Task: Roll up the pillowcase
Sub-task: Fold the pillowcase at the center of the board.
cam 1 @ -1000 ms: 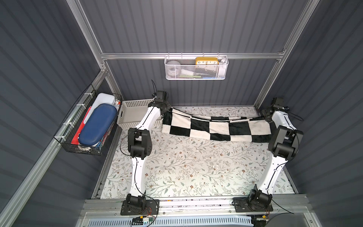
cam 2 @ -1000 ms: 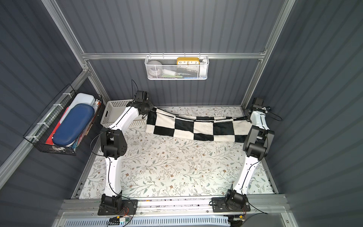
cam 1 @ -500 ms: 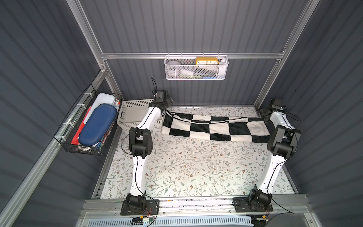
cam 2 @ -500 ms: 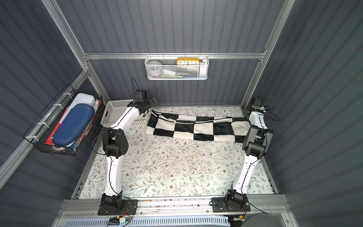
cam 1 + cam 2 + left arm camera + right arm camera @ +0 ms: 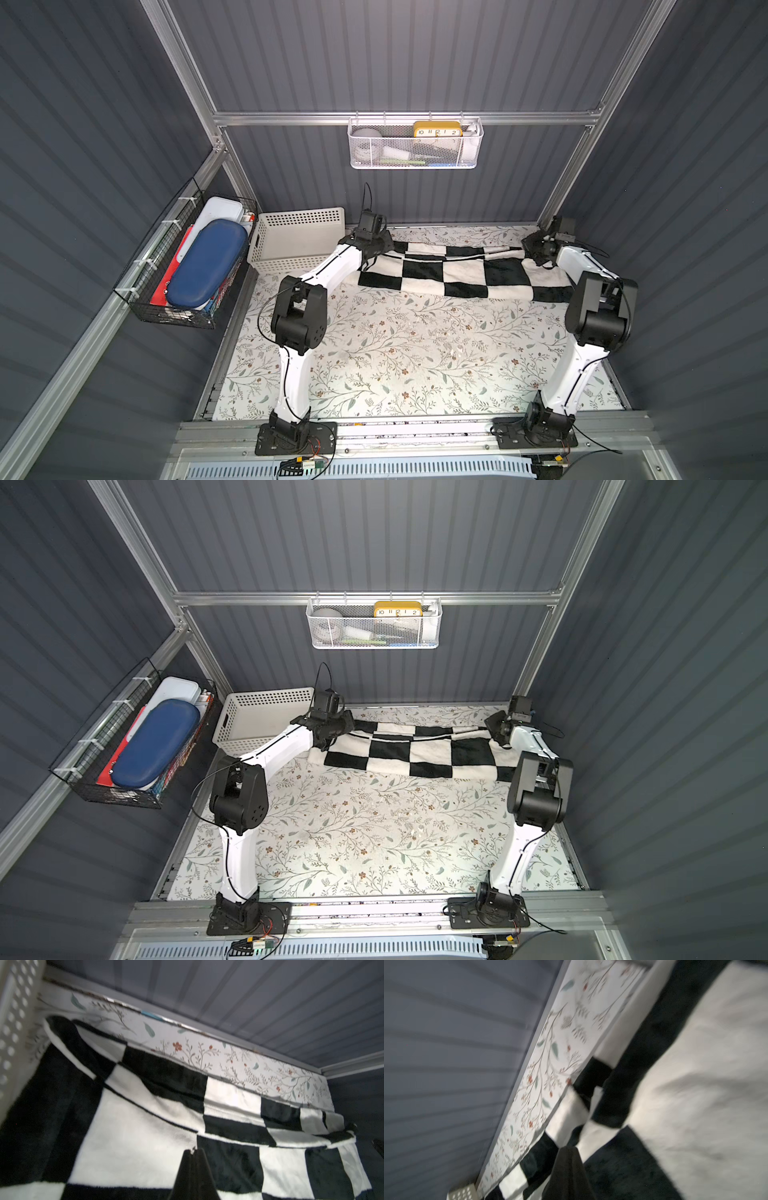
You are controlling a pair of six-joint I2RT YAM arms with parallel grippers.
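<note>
So far, the pillowcase (image 5: 457, 274) lies as a loose, part-rolled band along the far edge of the desk (image 5: 415, 353), both arms' jaws pinched together at its ends, with more rolling seemingly to come.

numerals 10 through 2, yellow clock (image 5: 437, 129)

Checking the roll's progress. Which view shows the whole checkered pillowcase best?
Both top views: nearly the whole pillowcase shows, stretched out full width with its far edge folded over. The left wrist view shows most of its length, out to the far right end; the right wrist view gives a blurred close-up patch.
</note>
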